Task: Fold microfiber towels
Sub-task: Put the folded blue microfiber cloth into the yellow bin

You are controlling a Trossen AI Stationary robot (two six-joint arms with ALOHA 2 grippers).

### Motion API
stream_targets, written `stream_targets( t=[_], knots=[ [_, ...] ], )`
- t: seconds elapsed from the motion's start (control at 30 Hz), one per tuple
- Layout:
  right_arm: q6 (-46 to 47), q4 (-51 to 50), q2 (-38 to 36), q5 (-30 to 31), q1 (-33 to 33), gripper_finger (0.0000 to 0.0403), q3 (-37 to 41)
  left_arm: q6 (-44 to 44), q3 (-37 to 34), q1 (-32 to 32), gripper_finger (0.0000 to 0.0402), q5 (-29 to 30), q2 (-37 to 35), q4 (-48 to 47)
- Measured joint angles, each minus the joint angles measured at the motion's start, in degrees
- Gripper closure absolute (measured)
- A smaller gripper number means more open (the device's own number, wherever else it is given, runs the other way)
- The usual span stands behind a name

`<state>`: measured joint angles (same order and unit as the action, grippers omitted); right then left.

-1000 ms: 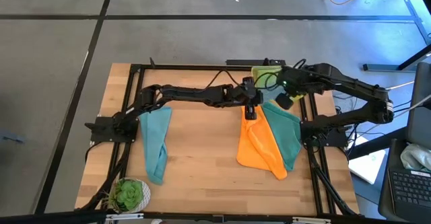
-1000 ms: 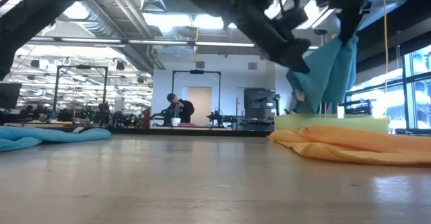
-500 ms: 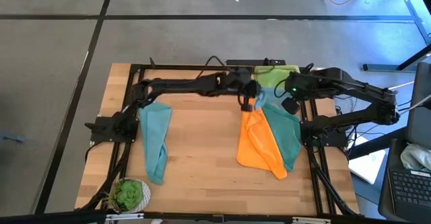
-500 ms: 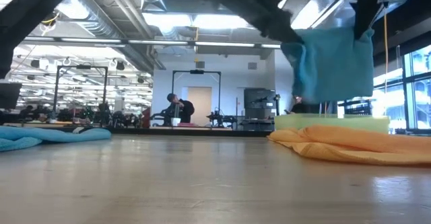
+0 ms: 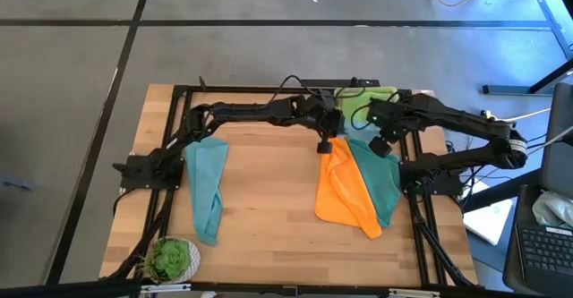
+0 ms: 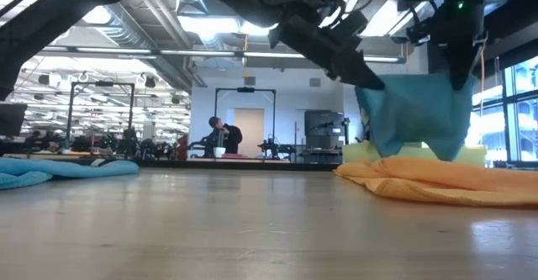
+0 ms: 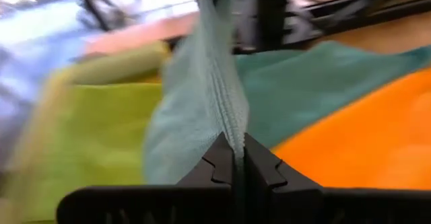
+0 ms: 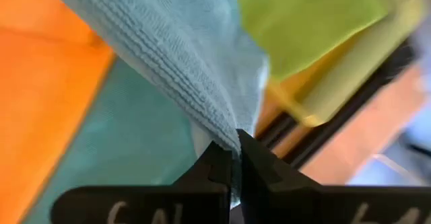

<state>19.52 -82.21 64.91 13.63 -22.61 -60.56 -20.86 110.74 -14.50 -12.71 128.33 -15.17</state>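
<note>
**Both arms held one light blue towel above the back right of the table**

The left arm reached from its base at the table's left side across the back edge, its forearm stretched long toward the right. The left gripper pointed at a slant to the right, its fingers pressed together on an edge of the soft light blue microfiber towel. The right arm bent back from the right side, and the right gripper was clamped on another edge of the same towel, the cloth pinched between its fingers.

The towel hung stretched between the two grippers, in the air above the flat orange microfiber towel and the teal microfiber towel, which lay side by side on the wooden table. The lime green microfiber towel lay just behind them, on the yellow plastic tray. A second light blue towel lay well apart, on the left side.
</note>
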Motion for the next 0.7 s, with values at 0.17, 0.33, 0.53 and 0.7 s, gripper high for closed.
stream_targets(
  t=[0.17,0.33,0.53,0.7],
  knots=[
    [0.9,-3.5,-1.0,-3.0,0.0,0.0393,-4.6,-1.0,0.1,2.1,0.0400,-3.6,-0.8,-0.2],
    [-4.1,-1.1,-0.9,3.6,-4.1,0.0393,-5.4,-8.8,0.1,0.8,0.0401,7.5,-0.4,3.2],
    [-9.6,5.4,-0.1,3.3,-11.5,0.0393,-0.7,-11.0,0.1,-3.0,0.0400,8.1,1.1,5.8],
    [-13.9,11.5,2.3,3.7,-16.4,0.0393,0.8,-13.4,0.0,-5.0,0.0396,8.1,2.2,8.1]
  ],
)
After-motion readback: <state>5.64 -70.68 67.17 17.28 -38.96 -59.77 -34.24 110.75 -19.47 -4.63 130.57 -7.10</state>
